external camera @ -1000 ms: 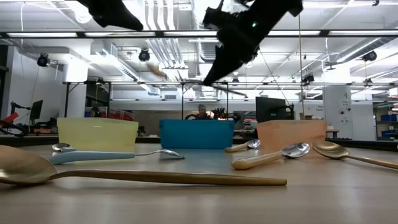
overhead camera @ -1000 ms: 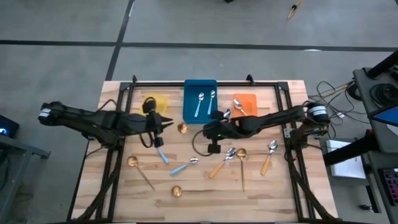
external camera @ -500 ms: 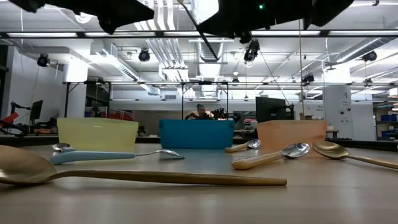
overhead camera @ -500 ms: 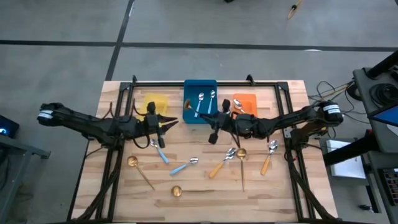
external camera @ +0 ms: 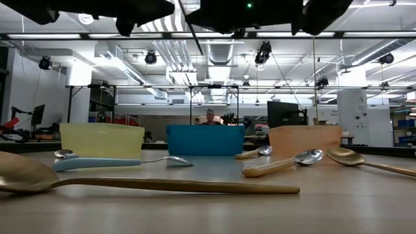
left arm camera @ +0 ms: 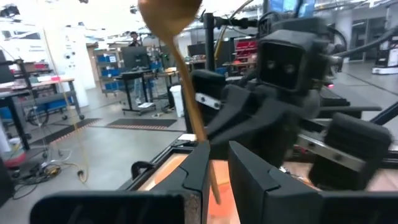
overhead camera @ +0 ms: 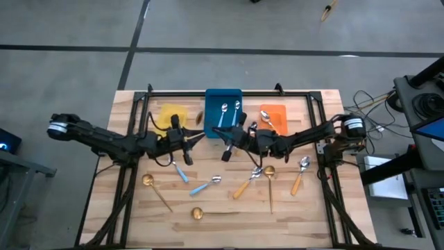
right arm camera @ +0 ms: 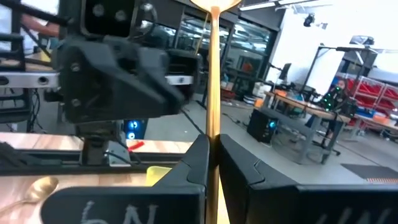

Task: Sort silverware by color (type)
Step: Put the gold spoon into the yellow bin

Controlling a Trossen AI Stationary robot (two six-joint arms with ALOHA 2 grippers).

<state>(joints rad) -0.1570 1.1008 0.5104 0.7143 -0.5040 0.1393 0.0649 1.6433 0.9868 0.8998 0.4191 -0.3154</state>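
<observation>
Two grippers meet over the middle of my table [overhead camera: 305, 208], just in front of the blue bin [overhead camera: 223, 103]: the left gripper [overhead camera: 197, 133] has its fingers slightly apart beside the thin handle of a gold spoon [left arm camera: 180, 74], and the right gripper [overhead camera: 223, 133] is clamped on the same spoon's handle from the other side. Other spoons I see loose on the wood are a blue-handled spoon [overhead camera: 204, 185] and an orange-handled spoon [overhead camera: 298, 177], with the yellow bin [overhead camera: 173, 114] and orange bin [overhead camera: 275, 115] flanking the blue one.
</observation>
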